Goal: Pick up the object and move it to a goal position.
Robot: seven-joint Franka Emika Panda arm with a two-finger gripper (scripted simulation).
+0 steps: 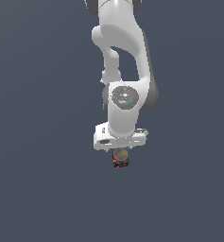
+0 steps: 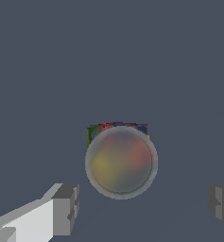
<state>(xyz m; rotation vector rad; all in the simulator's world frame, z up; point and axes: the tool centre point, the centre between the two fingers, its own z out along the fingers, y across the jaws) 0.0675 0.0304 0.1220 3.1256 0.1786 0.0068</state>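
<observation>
The object (image 2: 121,162) is a small can with a greyish-tan round top and dark red, yellow and green sides. In the wrist view it stands upright on the grey floor, seen from straight above. My gripper (image 2: 142,207) is open above it, with one finger (image 2: 64,208) on one side and the other finger (image 2: 221,202) far off on the other side. The can lies just off the line between the fingertips, nearer the first finger, and touches neither. In the exterior view the object (image 1: 121,159) shows just below the white hand of the gripper (image 1: 120,147).
The white arm (image 1: 125,56) comes down from the top of the exterior view. A plain dark grey floor (image 1: 38,189) lies all around the can. No goal marker shows in either view.
</observation>
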